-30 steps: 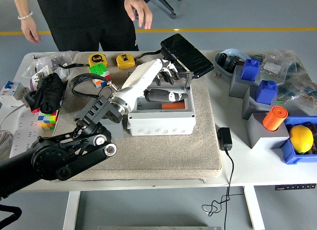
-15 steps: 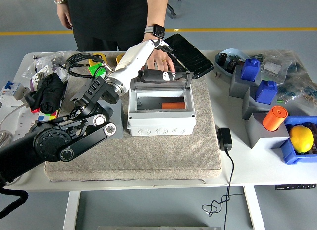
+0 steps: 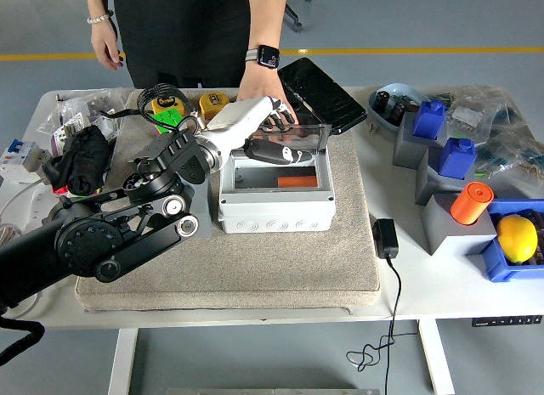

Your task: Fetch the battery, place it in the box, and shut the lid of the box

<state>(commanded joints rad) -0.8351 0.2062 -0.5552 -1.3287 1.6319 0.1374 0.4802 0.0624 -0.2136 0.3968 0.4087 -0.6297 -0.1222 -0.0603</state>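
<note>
Grey felt mat (image 3: 255, 268) covers the middle of the white table (image 3: 442, 284); on it sits the pale grey box (image 3: 274, 195), its clear lid (image 3: 293, 138) raised and tilted over the back edge; inside, an orange battery (image 3: 298, 182) lies flat against the floor of the box, toward the right side. From the left comes the left arm (image 3: 110, 242) — black, jointed, with a white forearm — and its left hand (image 3: 270, 147) is over the box's rear rim, dark fingers (image 3: 285, 153) curled against the upper edge of the lid; whether they truly grip it I cannot tell. A person stands at the far side; the person's hand (image 3: 259, 93), a watch at the wrist, reaches down just behind the lid, beside a black case (image 3: 327, 93); the other hand (image 3: 106, 47) hangs well apart at the left. A lemon (image 3: 517, 238) rests in a blue bin (image 3: 501, 268) at the right edge.
</note>
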